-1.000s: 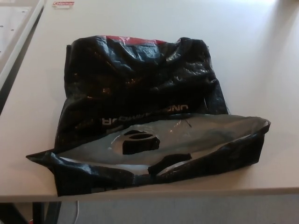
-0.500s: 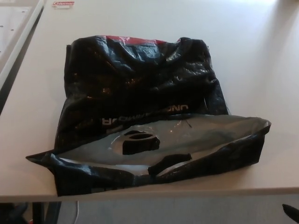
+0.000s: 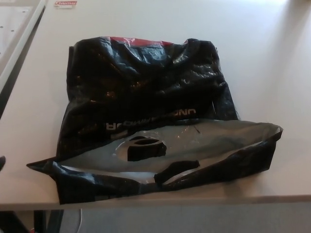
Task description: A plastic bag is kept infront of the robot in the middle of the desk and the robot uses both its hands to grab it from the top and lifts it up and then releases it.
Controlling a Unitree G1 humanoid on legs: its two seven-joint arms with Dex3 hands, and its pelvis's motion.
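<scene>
1. A crumpled, glossy black plastic bag (image 3: 146, 116) lies flat on the pale beige tabletop (image 3: 272, 58), roughly in the middle of it and reaching to the near edge.
2. The bag's open mouth faces the near edge; the upper lip is folded back, showing a grey inner lining (image 3: 194, 143) that spreads in a wide band from the left corner to the right corner.
3. An oval die-cut handle hole (image 3: 141, 147) shows in the grey band, a little left of centre; a second dark cut-out sits just below and to its right, in the near lip.
4. White lettering (image 3: 150, 120) runs across the black panel just above the grey band; it reads upside down from this view.
5. A strip of red (image 3: 141, 41) peeks out along the far edge of the bag.
6. A small dark shape (image 3: 2, 162) touches the picture's left edge, level with the bag's left corner and apart from it. It is the tip of the robot's left hand, but so little shows that I cannot tell how its fingers stand.
7. The right hand does not show.
8. Nothing grips the bag; it rests on the tabletop.
9. A white panel (image 3: 14, 24) lies at the far left, beyond the tabletop's edge.
</scene>
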